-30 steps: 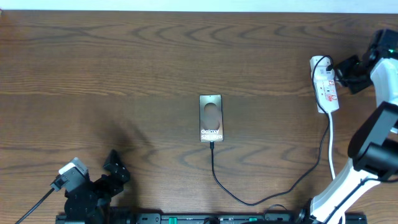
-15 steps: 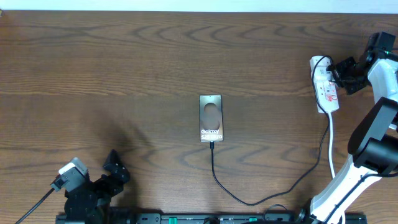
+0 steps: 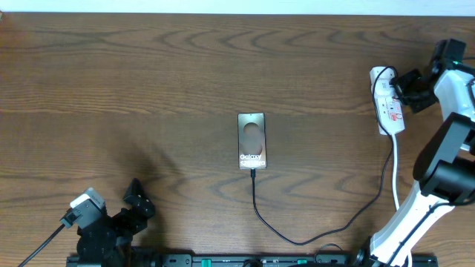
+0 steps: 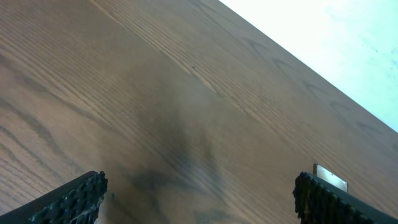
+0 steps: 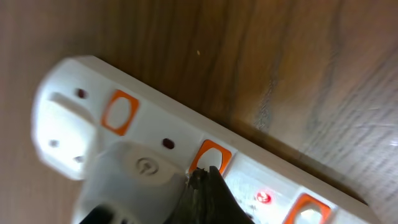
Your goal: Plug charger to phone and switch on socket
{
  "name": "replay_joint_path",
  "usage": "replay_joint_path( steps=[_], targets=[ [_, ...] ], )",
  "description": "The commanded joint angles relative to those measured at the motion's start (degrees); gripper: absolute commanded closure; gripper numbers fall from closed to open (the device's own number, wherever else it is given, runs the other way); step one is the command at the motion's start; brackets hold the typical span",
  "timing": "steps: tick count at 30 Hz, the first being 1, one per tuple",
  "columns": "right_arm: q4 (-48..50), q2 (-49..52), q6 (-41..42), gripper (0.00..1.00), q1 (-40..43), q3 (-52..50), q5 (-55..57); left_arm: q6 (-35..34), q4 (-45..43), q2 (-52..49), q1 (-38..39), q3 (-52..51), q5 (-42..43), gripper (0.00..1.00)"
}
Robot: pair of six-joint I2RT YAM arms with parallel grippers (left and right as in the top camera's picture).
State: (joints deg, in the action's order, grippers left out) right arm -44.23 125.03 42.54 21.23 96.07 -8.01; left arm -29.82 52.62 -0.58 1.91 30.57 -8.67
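The phone (image 3: pixel 251 141) lies flat mid-table, "Galaxy" lettering up. The charger's thin black cable (image 3: pixel 256 204) enters the phone's bottom edge, loops along the table's front and runs up to the socket (image 3: pixel 387 100), a white power strip at the far right. In the right wrist view the white plug head (image 5: pixel 134 180) sits in the socket (image 5: pixel 74 106). My right gripper (image 5: pixel 208 177) is shut, its tip touching an orange switch (image 5: pixel 211 154), and a red light (image 5: pixel 263 198) glows beside it. My left gripper (image 4: pixel 202 199) is open and empty above bare wood at the front left (image 3: pixel 137 200).
The socket's thick white cord (image 3: pixel 395 170) runs down toward the right arm's base (image 3: pixel 401 230). More orange switches (image 5: pixel 119 112) line the strip. The table's far edge meets a white surface (image 4: pixel 323 37).
My right gripper has shifted slightly left and down onto the socket. Phone, cable and left arm have not moved.
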Motion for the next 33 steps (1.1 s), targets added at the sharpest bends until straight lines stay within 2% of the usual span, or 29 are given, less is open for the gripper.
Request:
replay_joint_path(
  steps=[1, 9, 14, 17, 24, 27, 33],
  targets=[
    [0.33, 2.38, -0.46, 0.99, -1.86, 1.31, -1.66, 0.17, 0.02, 0.24, -0.17, 0.55, 0.52, 0.02],
    [1.27, 2.43, -2.10, 0.99, -3.19, 1.31, -1.64, 0.17, 0.02, 0.24, -0.20, 0.55, 0.52, 0.02],
    [1.14, 0.72, -8.17, 0.99, -3.23, 1.36, -8.68, 0.17, 0.02, 0.24, -0.17, 0.55, 0.52, 0.02],
    [-1.22, -3.34, -8.50, 0.99, -3.13, 1.36, -3.06, 0.17, 0.04, 0.24, -0.17, 0.55, 0.52, 0.02],
    [-5.53, -24.04, -8.52, 0.99, -3.13, 1.36, 18.86, 0.13, -0.31, 0.24, -0.17, 0.55, 0.57, 0.02],
    [-5.20, -34.58, -8.50, 0.99, -3.13, 1.36, 21.92, 0.15, -4.76, 0.24, -0.17, 0.55, 0.57, 0.02],
    [-0.17, -56.19, -8.31, 0.99, -3.13, 1.36, 20.76, 0.17, -15.89, 0.24, -0.17, 0.55, 0.52, 0.02]
  ],
)
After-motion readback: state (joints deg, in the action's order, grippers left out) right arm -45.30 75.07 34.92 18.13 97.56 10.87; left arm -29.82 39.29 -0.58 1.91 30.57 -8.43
